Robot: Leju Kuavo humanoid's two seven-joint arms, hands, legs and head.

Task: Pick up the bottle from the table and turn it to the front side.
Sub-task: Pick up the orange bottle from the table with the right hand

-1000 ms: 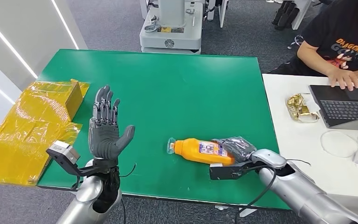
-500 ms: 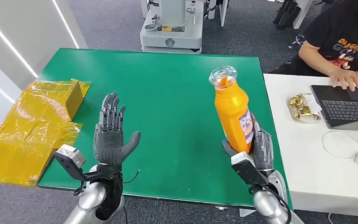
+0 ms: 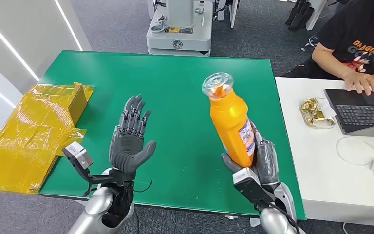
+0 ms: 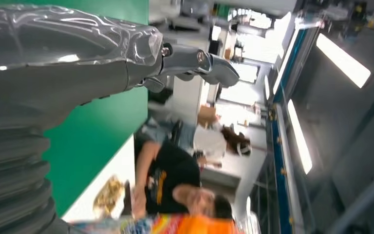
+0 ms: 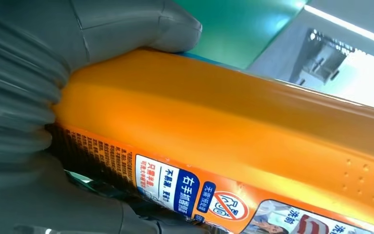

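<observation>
My right hand point(image 3: 258, 163) grips the lower part of an orange bottle point(image 3: 231, 122) and holds it upright above the green table point(image 3: 175, 87), clear cap point(image 3: 217, 84) uppermost. Its printed label faces right in the head view. The right wrist view shows the orange bottle point(image 5: 233, 131) close up, with the label point(image 5: 185, 190) and my thumb point(image 5: 126, 29) wrapped over it. My left hand point(image 3: 130, 139) is raised over the table's near left part, palm facing the head camera and fingers spread, holding nothing. The left wrist view shows my left hand point(image 4: 78, 58) and the orange bottle point(image 4: 185, 225).
Yellow plastic wrapping point(image 3: 34, 131) lies on the table's left edge. A white desk point(image 3: 331, 161) stands to the right with a laptop point(image 3: 360, 109), a gold wrapper point(image 3: 314, 112) and a cable; a person point(image 3: 355, 44) sits there typing. A robot base point(image 3: 177, 27) stands beyond the table.
My right hand lifted the bottle off the table from lying flat to upright, then brought it a little left and nearer. My left hand moved right.
</observation>
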